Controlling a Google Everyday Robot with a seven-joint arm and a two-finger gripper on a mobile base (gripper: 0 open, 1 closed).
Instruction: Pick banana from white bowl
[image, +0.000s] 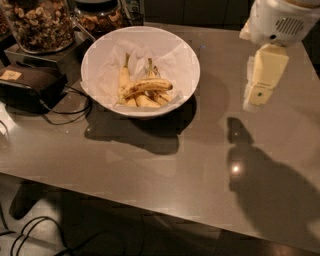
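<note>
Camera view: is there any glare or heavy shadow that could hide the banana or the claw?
Camera view: the light is dim and warm, with one small glare spot on the table. Camera view: the claw hangs at upper right, its broad dark shadow falling on the near right tabletop. Camera view: the white bowl darkens only the table in front of it, and the banana is evenly lit.
</note>
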